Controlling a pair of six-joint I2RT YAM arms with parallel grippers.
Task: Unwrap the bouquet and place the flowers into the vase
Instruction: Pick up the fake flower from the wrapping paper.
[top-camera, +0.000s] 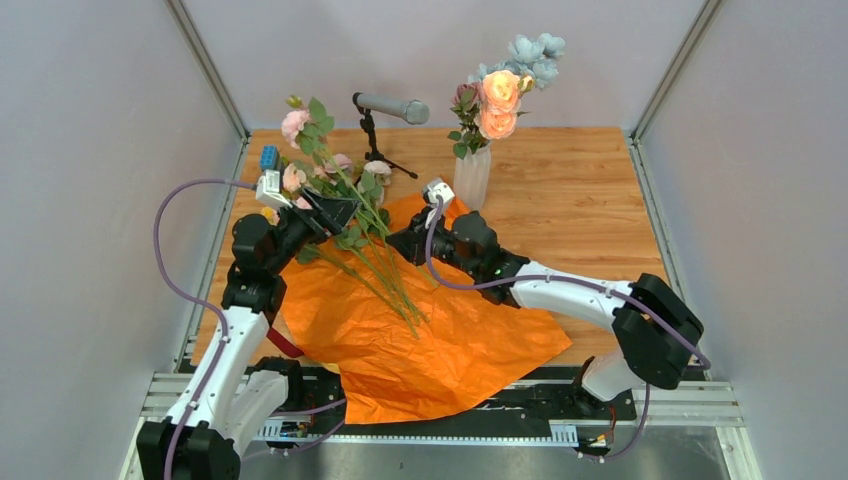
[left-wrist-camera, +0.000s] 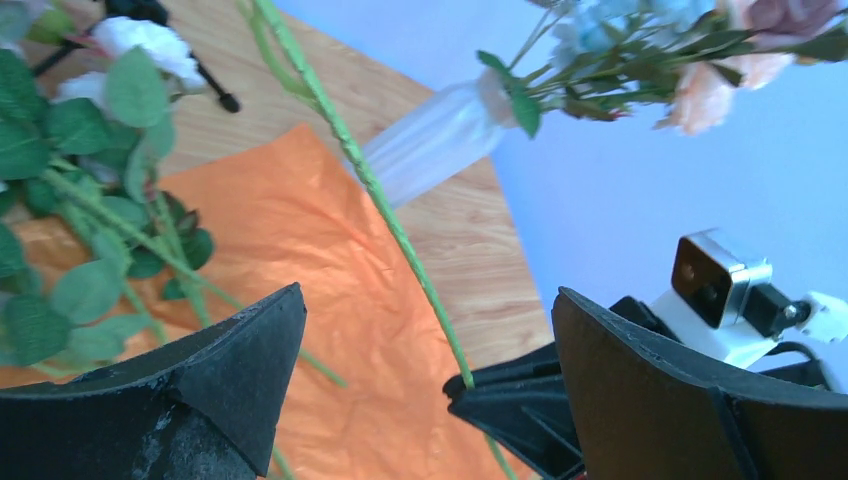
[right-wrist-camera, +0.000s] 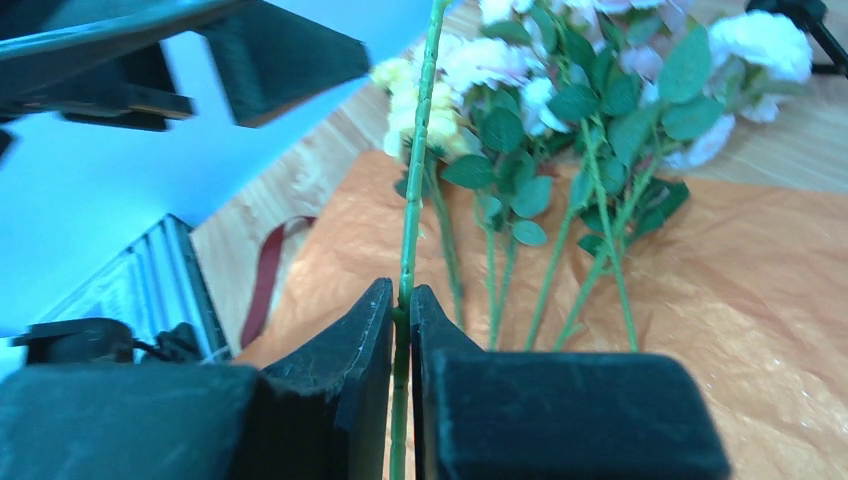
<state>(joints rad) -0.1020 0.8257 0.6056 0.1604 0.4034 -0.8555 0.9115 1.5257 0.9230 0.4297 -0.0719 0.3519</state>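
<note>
Microphone stand (top-camera: 370, 132) near vase (top-camera: 472, 178) on left; bare tabletop (top-camera: 580, 200) on right.

On the table (top-camera: 580, 200), across its near middle, the paper sheet (top-camera: 440, 340), one corner out past the table's near edge. On the sheet's left half, the loose flowers (top-camera: 385, 270), stems toward the near right, heads toward the far left. Just behind the sheet's far corner, the vase (top-camera: 472, 178), upright, with the standing flowers (top-camera: 500, 100) in it. Left of the vase, at the back, the microphone stand (top-camera: 372, 135). By the sheet's near-left edge, the ribbon (top-camera: 283, 343). Over the sheet, between vase and loose flowers, the right claw (right-wrist-camera: 402, 300), pinched on one stem (right-wrist-camera: 410, 200). That stem slanting away leftward, just beyond the spread fingers of the left claw (top-camera: 338, 212), probably touching neither.
</note>
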